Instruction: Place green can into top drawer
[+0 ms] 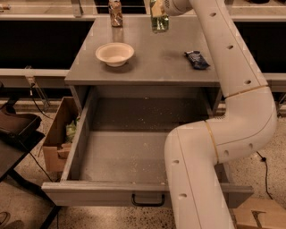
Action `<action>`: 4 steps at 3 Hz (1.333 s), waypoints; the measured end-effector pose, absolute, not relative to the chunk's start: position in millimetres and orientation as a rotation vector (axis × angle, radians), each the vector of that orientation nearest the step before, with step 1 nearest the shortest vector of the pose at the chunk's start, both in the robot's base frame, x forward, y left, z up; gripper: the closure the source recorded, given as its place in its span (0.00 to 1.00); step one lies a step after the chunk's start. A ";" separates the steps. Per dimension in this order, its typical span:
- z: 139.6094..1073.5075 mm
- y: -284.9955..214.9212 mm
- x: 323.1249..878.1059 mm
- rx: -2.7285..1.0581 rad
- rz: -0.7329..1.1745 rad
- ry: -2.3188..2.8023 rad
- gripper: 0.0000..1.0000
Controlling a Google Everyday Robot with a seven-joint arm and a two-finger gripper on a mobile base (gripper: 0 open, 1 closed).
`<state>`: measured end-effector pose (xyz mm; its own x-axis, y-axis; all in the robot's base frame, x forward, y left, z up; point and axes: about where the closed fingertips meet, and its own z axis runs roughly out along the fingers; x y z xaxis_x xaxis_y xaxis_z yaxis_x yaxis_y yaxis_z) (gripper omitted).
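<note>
Noted two-finger gripper [160, 5] at rear edge of grey cabinet top [152, 67], clamped on small mottled-green drink can [159, 20], right of brown-orange can [115, 11]. Recorded white round bowl [115, 53] left of centre, dark blue packet [196, 59] near right edge. Found wide grey metal top drawer [116, 152] pulled open, white arm [232, 89] crossing its right side.

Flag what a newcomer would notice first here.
The big white arm fills the right side, bending from the foreground up to the back of the cabinet top, where the gripper is at the green can. Below, the top drawer stands pulled wide open, its speckled floor bare where visible. A white bowl sits on the cabinet top, left of centre.
</note>
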<state>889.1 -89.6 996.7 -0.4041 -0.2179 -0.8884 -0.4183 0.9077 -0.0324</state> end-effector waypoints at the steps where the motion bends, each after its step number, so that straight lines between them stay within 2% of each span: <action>1: 988.9 -93.5 850.7 -0.429 0.209 2.114 1.00; 3: 974.7 -89.9 847.2 -0.429 0.231 2.156 1.00; 4: 944.6 -92.3 814.2 -0.459 0.222 2.291 1.00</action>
<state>814.2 -92.3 944.6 -0.6353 -0.2571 -0.7283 -0.3921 0.9198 0.0174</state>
